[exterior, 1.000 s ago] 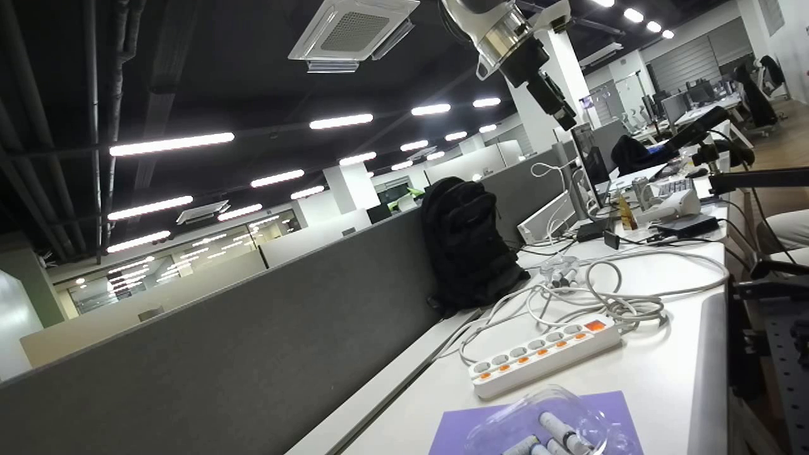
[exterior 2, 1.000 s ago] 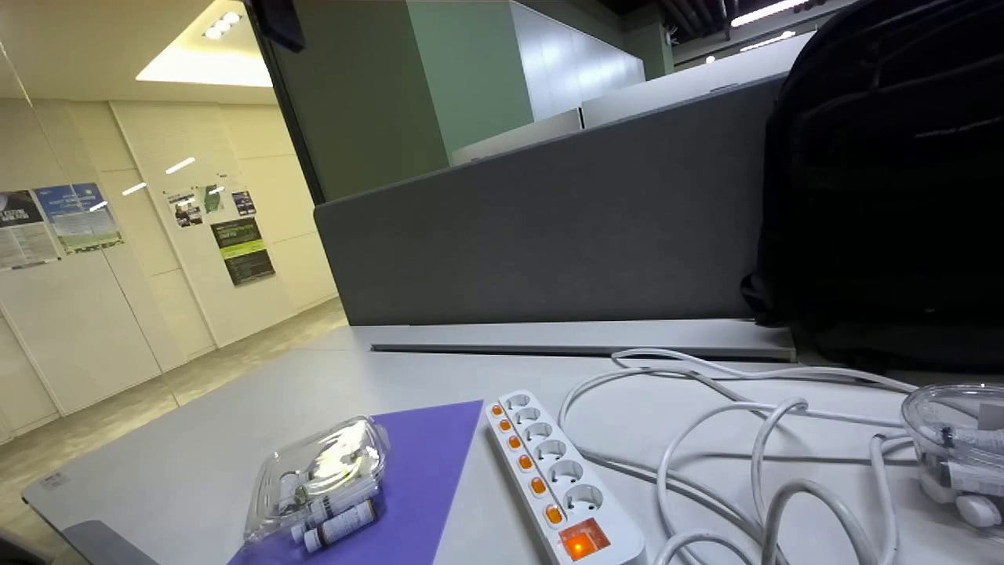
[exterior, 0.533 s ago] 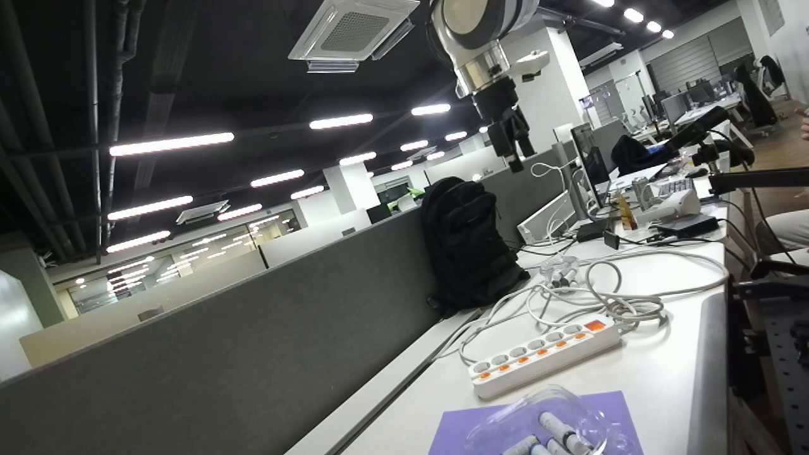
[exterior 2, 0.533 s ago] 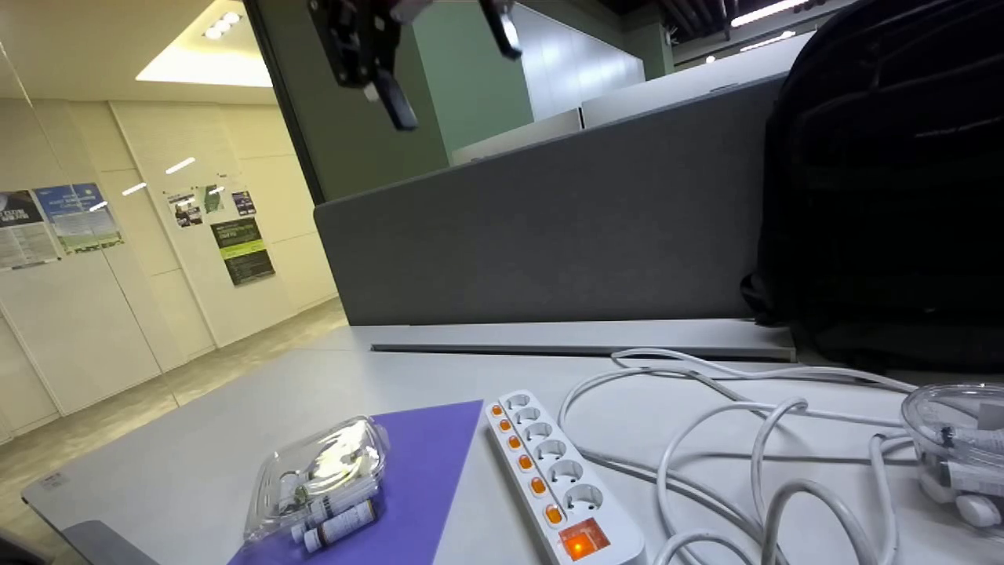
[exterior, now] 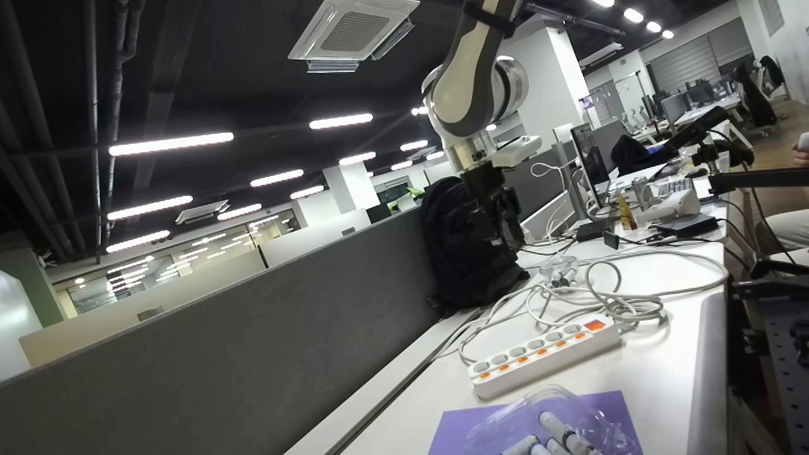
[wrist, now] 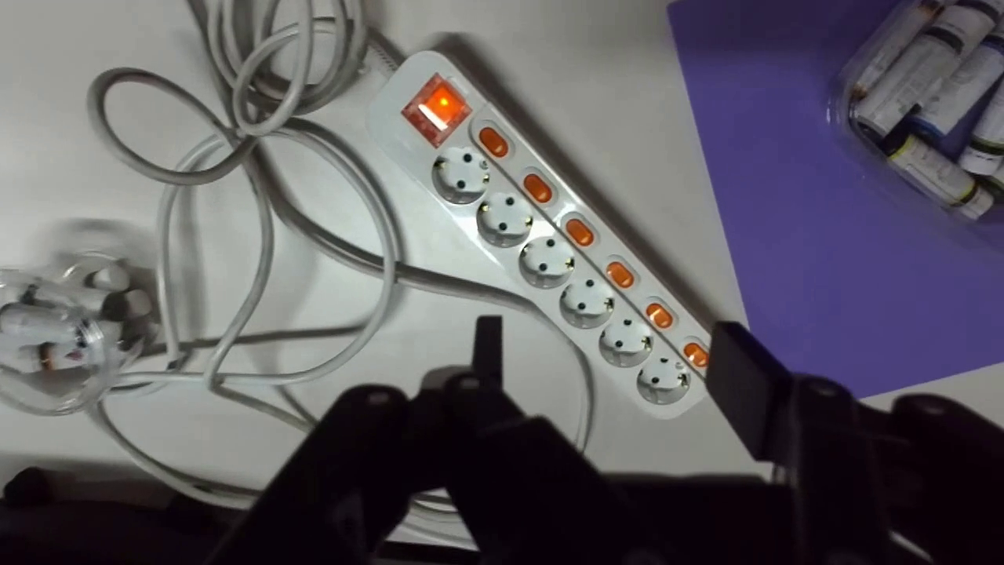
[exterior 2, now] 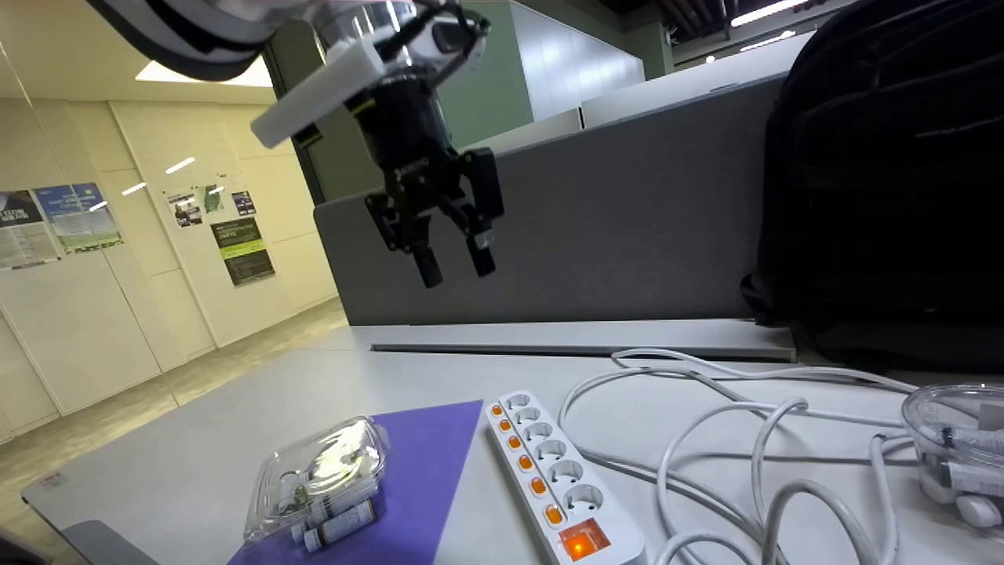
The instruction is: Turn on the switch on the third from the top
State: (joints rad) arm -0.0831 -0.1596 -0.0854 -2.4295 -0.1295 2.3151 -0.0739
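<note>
A white power strip (wrist: 549, 263) lies on the desk and shows in both exterior views (exterior: 547, 363) (exterior 2: 572, 502). It carries a row of several small orange switches (wrist: 579, 232) beside round sockets (wrist: 547, 261). A larger square switch (wrist: 437, 108) at the cable end glows orange. My gripper (exterior 2: 455, 267) hangs fingers down, well above the desk, with a gap between its fingers and nothing in it. In the wrist view its fingertips (wrist: 609, 333) frame the strip's far end, and one fingertip covers the strip's edge near the last small switch.
White cable (wrist: 263, 212) coils beside the strip. A purple sheet (exterior 2: 439, 455) holds a clear box (exterior 2: 321, 479) of small bottles. A round clear container (exterior 2: 949, 439) stands past the cable. A black backpack (exterior 2: 886, 196) leans on the grey partition (exterior 2: 565, 243). A hand (exterior: 801, 151) shows at the right edge.
The arm has come down into both exterior views. The gripper has swung from tilted to pointing downward and is lower, nearer the desk. The strip and desk objects have not moved.
</note>
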